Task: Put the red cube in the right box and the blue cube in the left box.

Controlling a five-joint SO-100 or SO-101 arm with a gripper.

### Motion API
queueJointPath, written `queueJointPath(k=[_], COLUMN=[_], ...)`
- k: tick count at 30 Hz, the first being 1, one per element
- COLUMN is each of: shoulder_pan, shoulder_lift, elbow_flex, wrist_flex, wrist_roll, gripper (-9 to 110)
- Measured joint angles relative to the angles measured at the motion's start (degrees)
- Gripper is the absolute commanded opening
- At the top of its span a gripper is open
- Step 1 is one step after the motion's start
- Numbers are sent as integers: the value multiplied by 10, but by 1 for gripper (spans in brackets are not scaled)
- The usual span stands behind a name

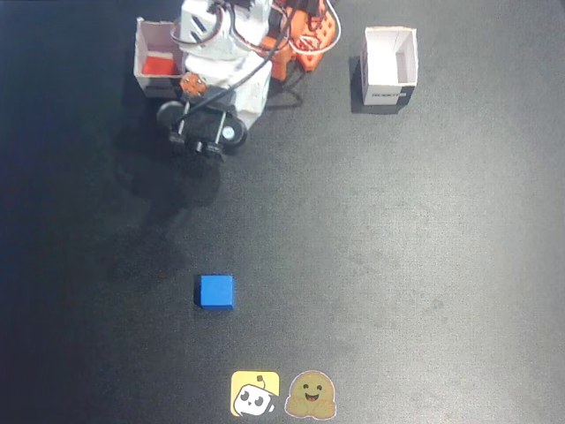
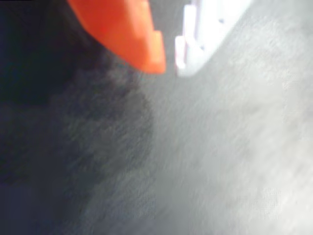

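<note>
While the blue cube is lying alone on the table nearest us, we are seeing the gripper parted and empty, and farther back the red cube sitting inside the left box, the right box standing well apart.

White-and-orange arm, black cables

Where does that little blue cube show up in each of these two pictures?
Fixed view: the blue cube lies alone on the dark table, below centre, above two stickers.
Wrist view: not in it; only the gripper over blurred table.
Shared landmark: the dark table surface.
</note>
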Motion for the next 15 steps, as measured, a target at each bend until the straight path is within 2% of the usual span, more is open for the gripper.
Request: queueJointPath(k=[15], shoulder_pan=[-73], shoulder_lift=[12], elbow_flex=[2], wrist_flex=[16], wrist_roll=[6], gripper=[0])
